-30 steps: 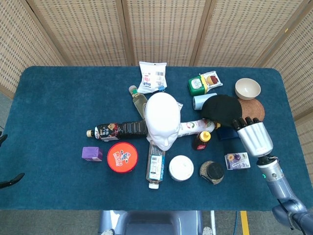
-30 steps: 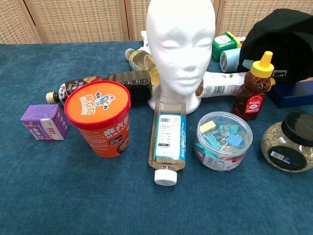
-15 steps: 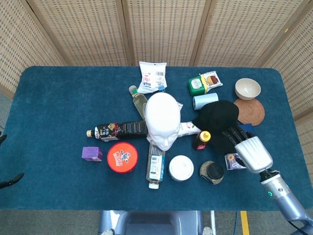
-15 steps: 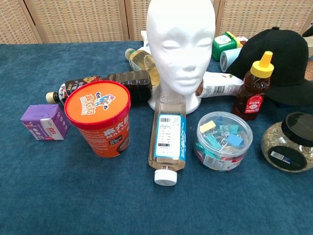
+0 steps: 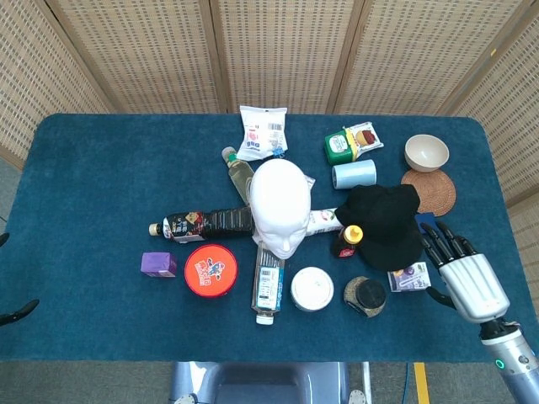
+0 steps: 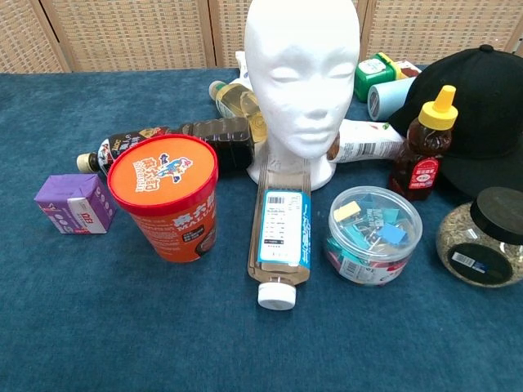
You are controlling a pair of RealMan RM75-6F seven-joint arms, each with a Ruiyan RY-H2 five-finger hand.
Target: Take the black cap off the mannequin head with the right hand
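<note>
My right hand (image 5: 466,271) hangs released, fingers spread, beside the black cap (image 5: 383,220) lying off the bare mannequin head (image 5: 280,202).

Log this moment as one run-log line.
black fabric cap: off white foam mannequin head, on blue table | right robot hand: open, apart from cap | left robot hand: unseen

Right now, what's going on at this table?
The black cap is already off the white mannequin head and lies on the table to its right, behind the honey bottle. The right hand is beside the cap with fingers spread, holding nothing. The mannequin head stands bare among bottles and tubs.
</note>
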